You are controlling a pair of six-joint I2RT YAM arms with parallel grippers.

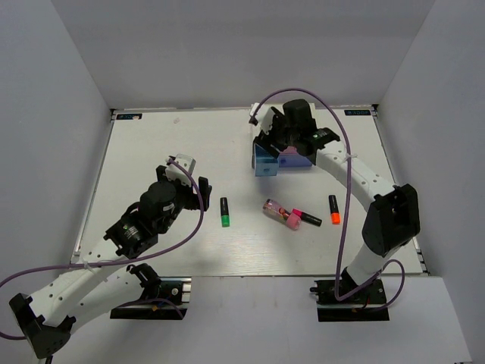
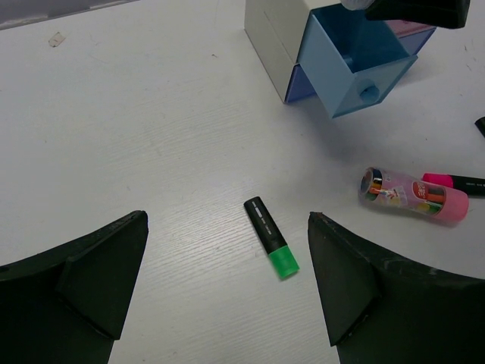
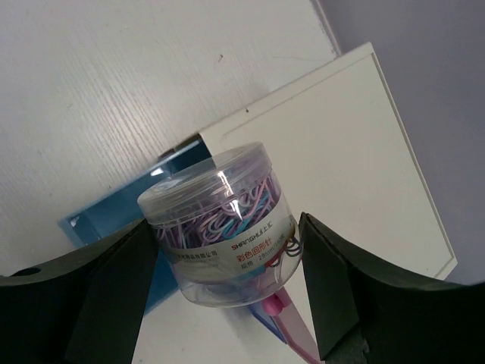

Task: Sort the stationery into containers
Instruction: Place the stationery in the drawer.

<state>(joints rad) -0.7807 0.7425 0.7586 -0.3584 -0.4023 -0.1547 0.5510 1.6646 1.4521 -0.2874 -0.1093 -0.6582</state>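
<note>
Right wrist view: the right gripper [image 3: 226, 246] clamps a clear round plastic tub of coloured paper clips [image 3: 220, 216] mid-wall, over the far open light-blue drawer [image 3: 114, 210]. The tub is probably light, stiff and slippery. The left gripper [image 2: 227, 250] gapes.

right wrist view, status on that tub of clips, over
Right jaws shut on paper clip tub, at the open light blue drawer. Left jaws open above green-capped marker. Nothing seen in the way.

Near the one cabinet [image 2: 267, 30] lie three markers, namely a green-capped marker [image 1: 225, 212], a pink-capped marker [image 1: 306, 218] and an orange-capped marker [image 1: 334, 210], plus one tube [image 1: 274, 209], with one tub of clips [image 3: 220, 224] over its one open drawer [image 2: 356, 61].
</note>
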